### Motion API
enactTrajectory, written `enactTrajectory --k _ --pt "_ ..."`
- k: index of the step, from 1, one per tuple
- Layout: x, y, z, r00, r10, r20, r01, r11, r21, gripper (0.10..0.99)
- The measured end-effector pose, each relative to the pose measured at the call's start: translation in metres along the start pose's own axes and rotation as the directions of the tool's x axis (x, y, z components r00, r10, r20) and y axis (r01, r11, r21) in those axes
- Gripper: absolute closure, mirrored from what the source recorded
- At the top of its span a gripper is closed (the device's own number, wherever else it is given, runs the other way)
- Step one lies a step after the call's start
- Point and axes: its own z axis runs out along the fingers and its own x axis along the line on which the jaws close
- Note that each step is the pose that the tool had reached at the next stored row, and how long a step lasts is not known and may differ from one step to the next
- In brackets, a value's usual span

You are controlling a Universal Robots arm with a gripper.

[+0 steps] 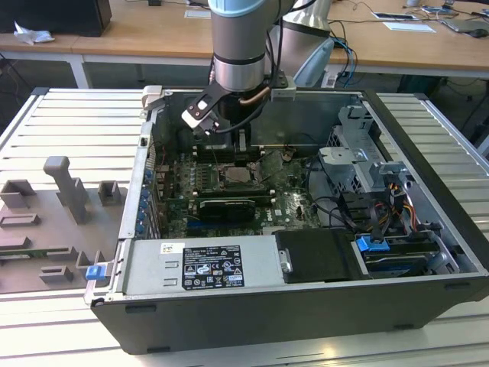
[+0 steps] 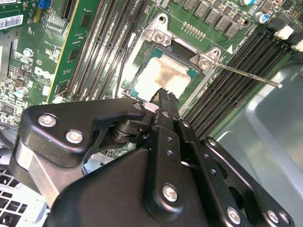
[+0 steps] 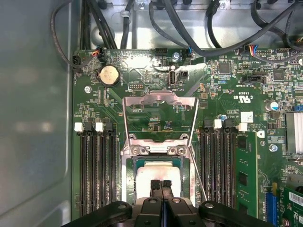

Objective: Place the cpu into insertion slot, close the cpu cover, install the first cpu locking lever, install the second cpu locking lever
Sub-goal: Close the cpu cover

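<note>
Over the slot (image 3: pixel 127 171), the hand (image 3: pixel 161 183), fingers pressed together, hangs at the seated cpu (image 3: pixel 150 171); the cover (image 3: pixel 158 98) is open.

Exterior view: bright, even room light from above, no hard shadows. Slatted table (image 1: pixel 69 122) runs pale, close to washed out. Inside of the computer case (image 1: pixel 321 115) is dimmer, and the arm (image 1: pixel 241 46) shades the board (image 1: pixel 290 202) under it. Second wrist view: chip (image 2: pixel 165 75) top glares white in patches; black gripper (image 2: pixel 163 94) shows dull highlights and goes soft close to the lens. First wrist view: glare on the board beside the coin battery (image 3: pixel 109 74), hazy reflections on the case wall (image 3: pixel 33 127).
</note>
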Motion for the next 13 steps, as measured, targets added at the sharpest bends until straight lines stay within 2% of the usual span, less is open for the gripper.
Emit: enactTrajectory --k 7,13 --pt "0.0003 0.0003 -0.0045 1.0000 0.000 0.0001 0.000 1.0000 0.000 0.980" --pt "0.0008 0.0014 -0.0199 1.0000 0.000 0.0013 0.000 1.0000 0.000 0.980"
